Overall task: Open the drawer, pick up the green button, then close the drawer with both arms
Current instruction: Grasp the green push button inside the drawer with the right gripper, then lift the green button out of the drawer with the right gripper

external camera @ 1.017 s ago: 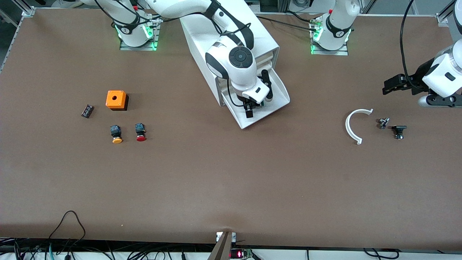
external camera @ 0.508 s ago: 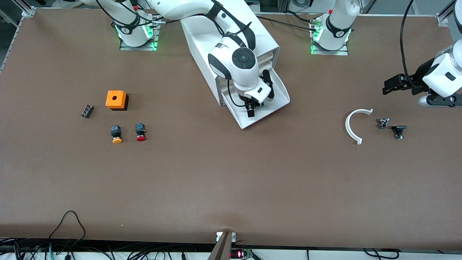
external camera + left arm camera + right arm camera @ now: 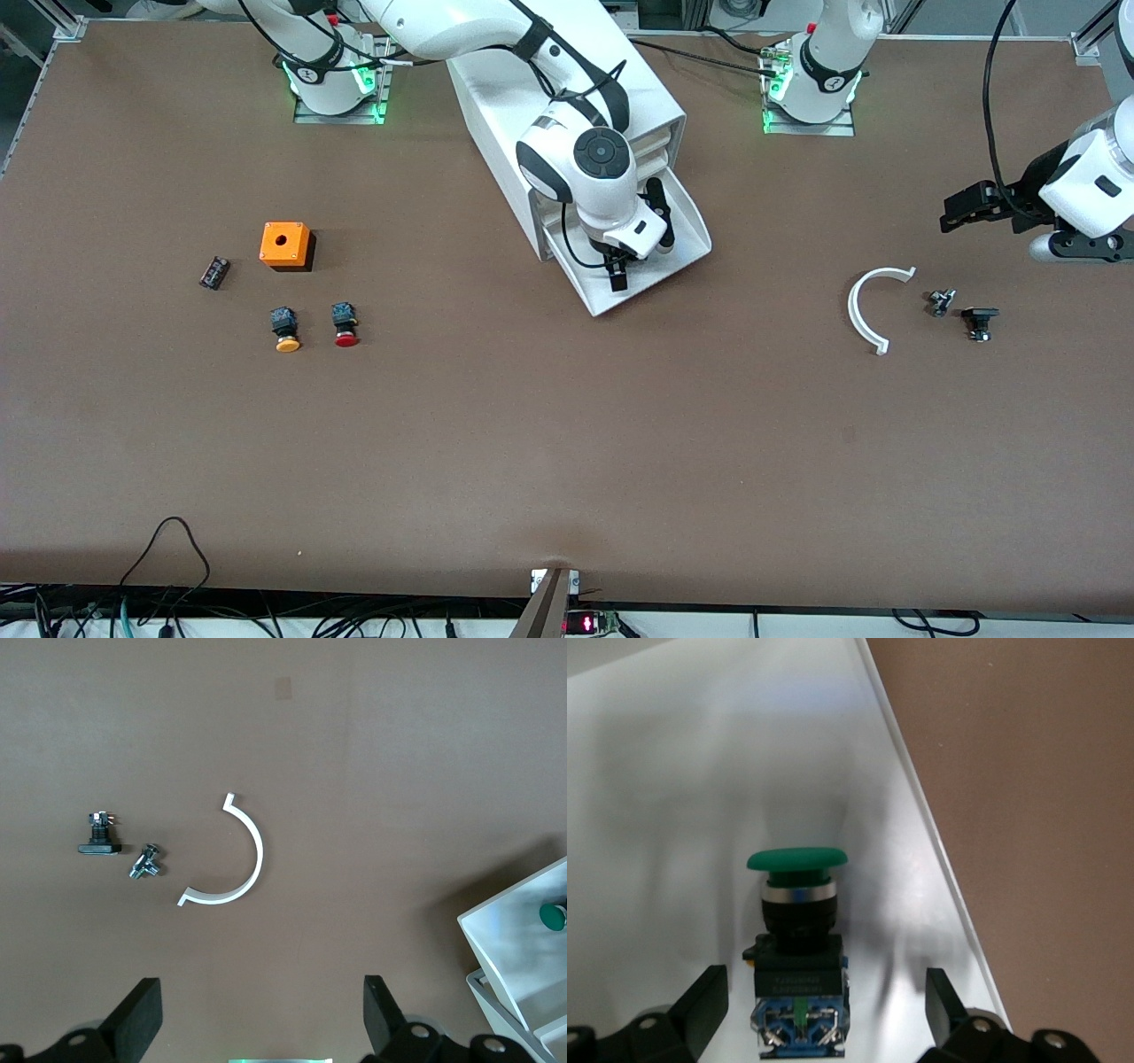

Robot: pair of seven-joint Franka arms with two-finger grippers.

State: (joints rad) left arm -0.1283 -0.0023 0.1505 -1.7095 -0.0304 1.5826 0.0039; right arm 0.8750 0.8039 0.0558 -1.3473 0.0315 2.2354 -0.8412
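The bottom drawer (image 3: pixel 666 269) of the white cabinet (image 3: pixel 567 97) is pulled out. My right gripper (image 3: pixel 620 273) reaches down into it and hides the button in the front view. In the right wrist view the green-capped button (image 3: pixel 796 930) lies on the drawer floor (image 3: pixel 682 771). My right gripper (image 3: pixel 824 994) is open, with one finger on each side of the button's black-and-blue body and not touching it. My left gripper (image 3: pixel 955 211) waits open above the table at the left arm's end. In the left wrist view it (image 3: pixel 259 1001) is empty, and the drawer (image 3: pixel 518 943) and green cap (image 3: pixel 554 917) show.
An orange box (image 3: pixel 285 244), a yellow-orange button (image 3: pixel 286 330), a red button (image 3: pixel 345 325) and a small black part (image 3: pixel 213 272) lie toward the right arm's end. A white curved piece (image 3: pixel 864 312), a metal part (image 3: pixel 941 302) and a black part (image 3: pixel 979 321) lie below the left gripper.
My right arm has shifted slightly toward the left arm's end, with its gripper staying in the open drawer. The left arm has not moved.
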